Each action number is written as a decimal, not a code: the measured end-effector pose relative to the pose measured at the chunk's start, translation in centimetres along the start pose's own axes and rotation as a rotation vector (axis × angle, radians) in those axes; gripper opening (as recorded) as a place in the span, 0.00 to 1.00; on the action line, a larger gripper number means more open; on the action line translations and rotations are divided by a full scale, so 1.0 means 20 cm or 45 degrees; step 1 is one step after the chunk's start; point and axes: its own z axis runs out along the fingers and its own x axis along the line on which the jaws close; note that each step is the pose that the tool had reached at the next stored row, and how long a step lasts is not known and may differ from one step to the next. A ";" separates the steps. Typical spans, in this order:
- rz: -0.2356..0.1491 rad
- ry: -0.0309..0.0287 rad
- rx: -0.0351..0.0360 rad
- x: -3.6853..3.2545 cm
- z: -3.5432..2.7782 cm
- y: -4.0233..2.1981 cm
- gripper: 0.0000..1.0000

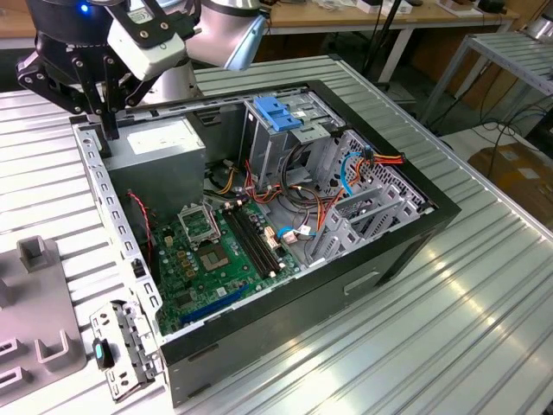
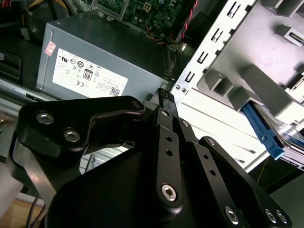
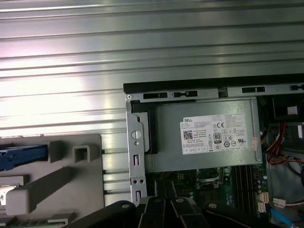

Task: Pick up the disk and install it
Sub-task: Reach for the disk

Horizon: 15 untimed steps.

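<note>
Disk (image 3: 21, 157) stands on edge in a grey holder (image 3: 71, 176), near the open computer case (image 3: 190, 88). Blue side rail (image 2: 262, 129) visible; body mostly cut off.

A workshop or lab: an opened computer case (image 1: 346, 290) lies on a ribbed metal table (image 1: 449, 346), with wooden workbenches (image 1: 346, 15) behind.

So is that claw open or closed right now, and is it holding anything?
Gripper: closed, fingertips together, holding nothing.
</note>
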 end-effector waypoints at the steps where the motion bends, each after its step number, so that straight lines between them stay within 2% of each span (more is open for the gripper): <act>1: 0.000 0.0000 0.0000 0.005 0.000 0.000 0.11; 15: 0.000 0.0000 0.0001 0.049 -0.001 -0.004 0.11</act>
